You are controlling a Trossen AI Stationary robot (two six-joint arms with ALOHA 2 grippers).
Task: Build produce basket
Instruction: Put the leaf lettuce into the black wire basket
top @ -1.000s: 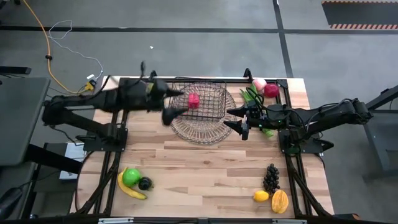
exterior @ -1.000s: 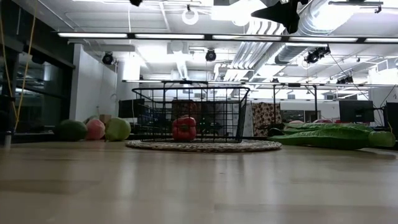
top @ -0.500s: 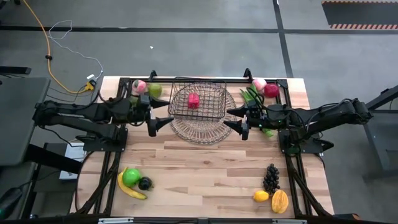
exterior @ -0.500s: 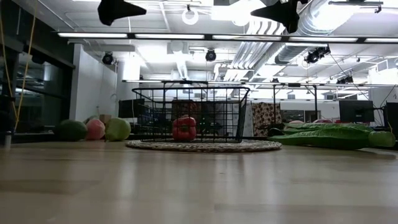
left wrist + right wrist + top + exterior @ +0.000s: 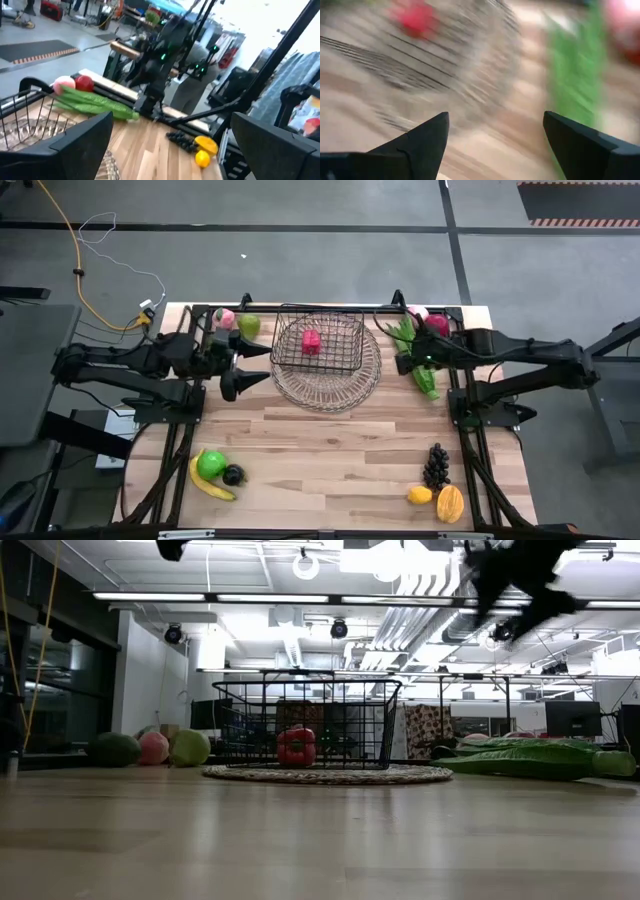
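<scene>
my left gripper hangs over the table just left of the basket, fingers spread wide with nothing between them. my right gripper is spread wide too and holds nothing; it sits above the green leafy bunch on the basket's right side, though i can't tell whether it touches the leaves.

the basket stands on a round woven mat near the table's far edge, and so far it holds only one red piece. that's the whole of what is done, as far as i can see.

the rest is still out on the table. just left of the basket, by the far edge, lie a pink peach and a green apple. at the far right corner, beyond the leafy bunch, sit another peach and a red apple. toward the near left corner a banana, a second green apple and a dark plum lie bunched together. near the right corner are the grapes, a lemon and a mango.

i judge the job barely begun: one piece in, nearly all left.
</scene>
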